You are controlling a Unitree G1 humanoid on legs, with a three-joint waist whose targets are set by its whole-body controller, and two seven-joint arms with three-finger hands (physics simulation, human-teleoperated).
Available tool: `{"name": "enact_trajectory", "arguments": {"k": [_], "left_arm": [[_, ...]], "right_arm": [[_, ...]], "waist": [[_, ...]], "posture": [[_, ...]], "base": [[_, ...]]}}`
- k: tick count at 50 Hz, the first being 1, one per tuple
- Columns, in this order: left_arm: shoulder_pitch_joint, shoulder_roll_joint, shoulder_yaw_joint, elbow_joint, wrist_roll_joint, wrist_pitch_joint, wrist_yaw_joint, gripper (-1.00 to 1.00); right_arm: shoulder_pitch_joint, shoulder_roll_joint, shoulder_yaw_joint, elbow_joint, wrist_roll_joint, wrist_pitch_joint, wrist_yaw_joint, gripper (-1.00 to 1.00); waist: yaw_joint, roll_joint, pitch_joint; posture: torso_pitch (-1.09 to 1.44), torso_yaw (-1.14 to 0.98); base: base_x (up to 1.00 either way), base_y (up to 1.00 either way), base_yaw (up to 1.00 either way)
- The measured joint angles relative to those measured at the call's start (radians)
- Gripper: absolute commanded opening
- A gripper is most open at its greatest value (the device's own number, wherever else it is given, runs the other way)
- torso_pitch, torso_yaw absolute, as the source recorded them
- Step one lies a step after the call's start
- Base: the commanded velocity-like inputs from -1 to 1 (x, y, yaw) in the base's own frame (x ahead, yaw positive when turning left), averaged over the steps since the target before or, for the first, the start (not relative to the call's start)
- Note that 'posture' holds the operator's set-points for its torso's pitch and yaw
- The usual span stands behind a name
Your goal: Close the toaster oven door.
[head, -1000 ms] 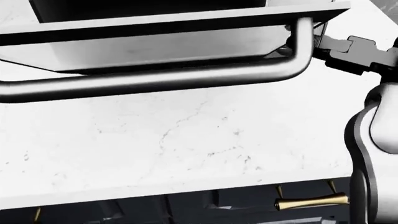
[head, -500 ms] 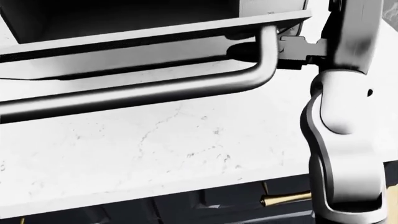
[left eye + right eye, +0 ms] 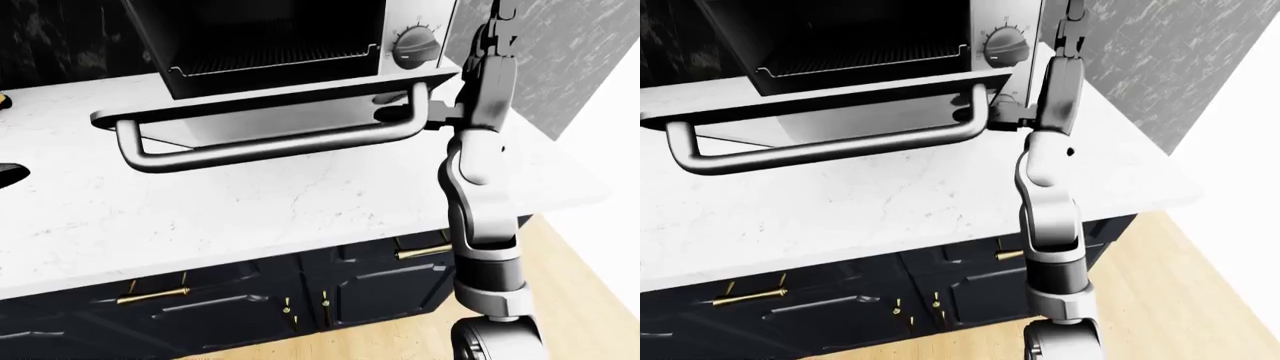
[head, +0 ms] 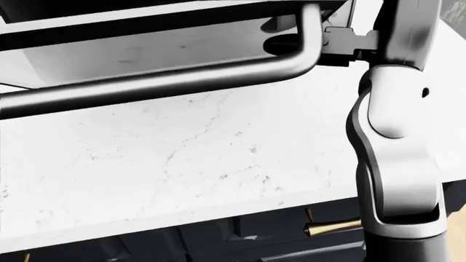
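Door: toaster oven door [image 3: 290, 101] hangs open at 12 o'clock over the counter [image 3: 250, 202].
Handle: handle [image 3: 270, 142] spans the door's edge.
Eye views only: knob [image 3: 415, 46], rack.
Right hand: right hand [image 4: 320, 46] sits under the door's right corner at the handle's bend; grip cannot be told.
Arm: rises upright from 5 o'clock.

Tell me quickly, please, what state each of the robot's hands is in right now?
Left hand: not in any view.
Right hand: reaching under the open toaster oven door beside the handle; its fingers are hidden, so open or closed cannot be told.

The right hand [image 3: 400, 112] is mostly hidden under the open door [image 3: 290, 101]; the toaster oven [image 3: 300, 37] top is cut off.
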Motion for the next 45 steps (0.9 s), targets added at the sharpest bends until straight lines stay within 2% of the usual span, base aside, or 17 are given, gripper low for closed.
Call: {"name": "enact_trajectory", "arguments": {"k": [8,20,26,38,45], "left_arm": [[0.024,-0.036,0.020,-0.145,-0.015,0.079,-0.011,1.00],[0.070,-0.148,0.039,-0.386,-0.034,0.169,-0.020,1.00],[0.097,-0.215,0.026,-0.461,-0.008,0.171,-0.028,1.00],[0.128,-0.259,0.046,-0.538,-0.002,0.211,-0.070,1.00],[0.146,-0.289,0.078,-0.620,-0.068,0.276,-0.091,1.00]], "right_arm": [[-0.010,-0.003,0.001,0.006,0.003,0.005,0.001,1.00],[-0.026,0.001,0.006,0.034,-0.001,-0.020,-0.003,1.00],[-0.044,0.006,0.004,0.068,-0.005,-0.042,-0.015,1.00],[-0.077,0.007,0.003,0.124,-0.006,-0.068,-0.028,1.00],[-0.086,0.006,0.005,0.131,-0.002,-0.065,-0.026,1.00]], "waist": [[-0.001,-0.001,0.002],[-0.003,-0.001,0.000],[-0.004,-0.005,0.000],[-0.004,-0.007,0.001],[-0.005,-0.008,0.003]], "posture": [[0.00,0.00],[0.00,0.00],[0.00,0.00],[0.00,0.00],[0.00,0.00]], "base": [[0.00,0.00,0.00],[0.00,0.00,0.00],[0.00,0.00,0.00],[0.00,0.00,0.00],[0.00,0.00,0.00]]}}
